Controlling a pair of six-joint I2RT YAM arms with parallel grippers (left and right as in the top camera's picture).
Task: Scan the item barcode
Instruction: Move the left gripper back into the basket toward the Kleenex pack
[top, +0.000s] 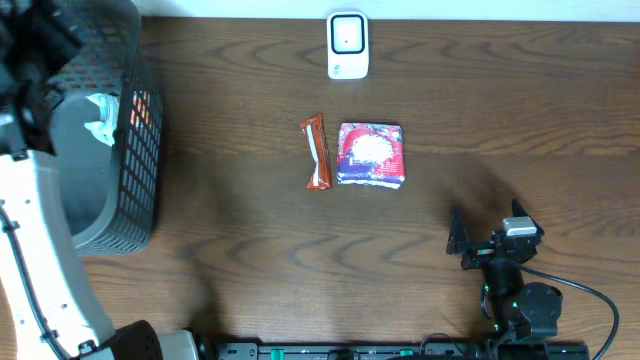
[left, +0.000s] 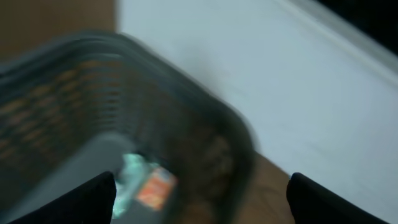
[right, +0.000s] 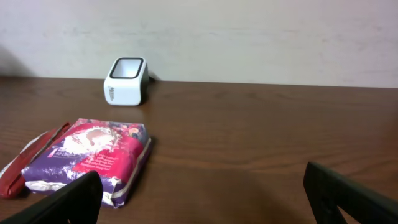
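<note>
L gripper (left: 200, 200) apart over basket (top: 140, 170), desk's left edge. R gripper (top: 487, 226) apart near front edge. Bar (top: 316, 153), pack (top: 371, 155) mid-desk; scanner (top: 348, 45) at far edge.

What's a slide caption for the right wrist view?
Open right tool low over the wooden table, facing a purple snack pack, a red bar beside it and the white scanner behind.
</note>
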